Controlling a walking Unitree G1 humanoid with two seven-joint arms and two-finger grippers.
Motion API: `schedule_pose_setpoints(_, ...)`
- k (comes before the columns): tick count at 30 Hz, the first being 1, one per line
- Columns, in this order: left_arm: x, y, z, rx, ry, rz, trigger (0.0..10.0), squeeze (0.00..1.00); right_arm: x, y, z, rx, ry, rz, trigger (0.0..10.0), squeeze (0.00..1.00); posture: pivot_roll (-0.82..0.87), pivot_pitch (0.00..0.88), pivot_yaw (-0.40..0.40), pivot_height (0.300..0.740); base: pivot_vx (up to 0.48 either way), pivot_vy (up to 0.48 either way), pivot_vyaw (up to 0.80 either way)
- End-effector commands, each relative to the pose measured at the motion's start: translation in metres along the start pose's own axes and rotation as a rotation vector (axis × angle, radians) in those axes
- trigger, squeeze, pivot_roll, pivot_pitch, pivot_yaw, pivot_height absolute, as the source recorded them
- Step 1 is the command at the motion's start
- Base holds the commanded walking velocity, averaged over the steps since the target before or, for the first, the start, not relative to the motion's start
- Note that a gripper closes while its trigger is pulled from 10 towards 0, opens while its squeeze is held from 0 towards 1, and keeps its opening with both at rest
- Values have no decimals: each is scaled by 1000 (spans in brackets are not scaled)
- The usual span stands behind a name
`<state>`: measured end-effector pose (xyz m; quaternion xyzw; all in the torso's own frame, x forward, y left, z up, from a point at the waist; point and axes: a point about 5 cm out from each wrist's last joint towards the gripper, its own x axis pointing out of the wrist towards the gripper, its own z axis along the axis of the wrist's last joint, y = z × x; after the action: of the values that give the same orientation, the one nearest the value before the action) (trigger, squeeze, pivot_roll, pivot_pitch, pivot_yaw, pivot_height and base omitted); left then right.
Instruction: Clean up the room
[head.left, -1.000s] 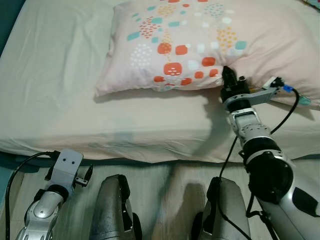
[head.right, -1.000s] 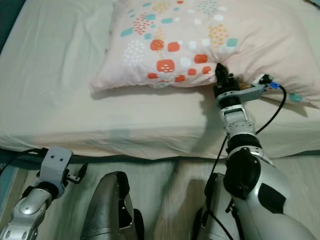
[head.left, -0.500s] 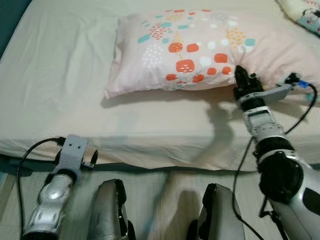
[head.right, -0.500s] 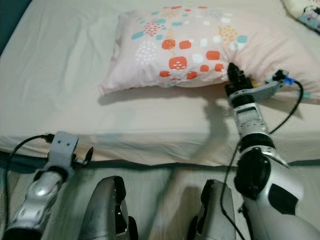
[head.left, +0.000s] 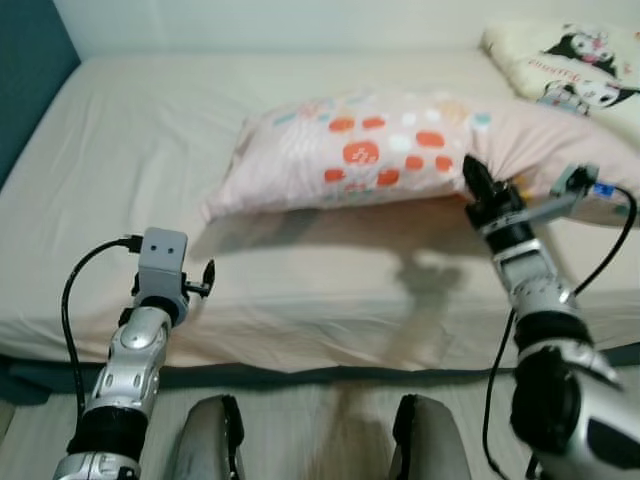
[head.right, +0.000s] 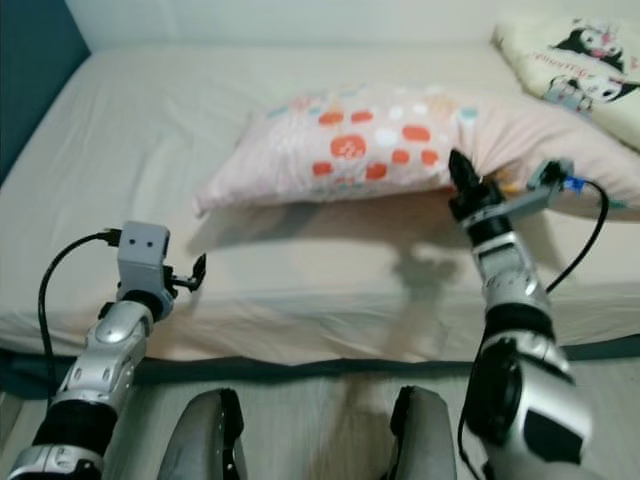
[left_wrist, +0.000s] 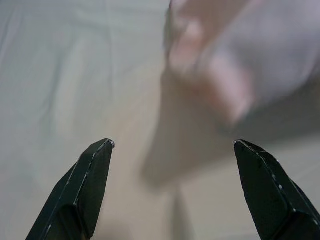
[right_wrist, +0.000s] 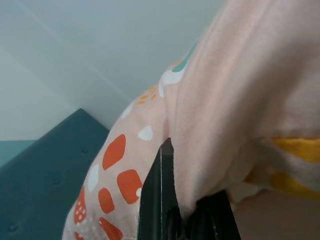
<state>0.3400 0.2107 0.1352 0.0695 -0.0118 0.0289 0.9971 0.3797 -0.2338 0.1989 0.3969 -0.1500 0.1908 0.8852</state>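
Our right pincer (head.left: 472, 176) clenched on the pillow (head.left: 400, 150) at 2 o'clock, left pincer (left_wrist: 172, 187) released over the bed (head.left: 130, 150) at 8 o'clock

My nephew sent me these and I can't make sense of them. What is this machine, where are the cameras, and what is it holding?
It is a walking humanoid robot standing at a bed. Two pictures come from cameras in its head, looking down; the other two sit on its wrists, looking along the black fingers. On the sheet lies a pink spotted pillow, with a cartoon-print pillow at the far right corner. The right pincer is shut on the spotted pillow's near edge, lifting it. The left pincer is open, holding nothing, raised over the bed's near edge.
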Motion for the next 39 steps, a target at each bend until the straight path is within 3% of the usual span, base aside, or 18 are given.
schedule_pose_setpoints(1,-2,1,-8,-22,29,10,10000,0,7,11,19,-35,-72,65,0,0,25,22,-12,505,0,0,0)
schedule_pose_setpoints(5,1,-6,-5,-58,5,0,10000,0,6,19,17,-32,-71,95,0,0,7,0,-13,515,0,0,0)
schedule_pose_setpoints(6,2,-14,-5,-80,-2,-11,10000,0,10,27,21,-48,-70,130,0,0,3,0,-18,525,0,0,0)
schedule_pose_setpoints(12,1,-24,-4,-140,-14,-31,10000,0,14,37,33,-73,-85,162,0,0,5,0,-33,555,0,0,0)
schedule_pose_setpoints(27,3,-18,-3,-206,-25,-12,10000,0,11,39,47,-119,-94,141,0,0,-5,0,-42,615,0,0,0)
schedule_pose_setpoints(39,6,-30,5,-236,-44,-40,10000,0,12,42,38,-142,-57,134,0,0,-12,0,-44,660,0,0,0)
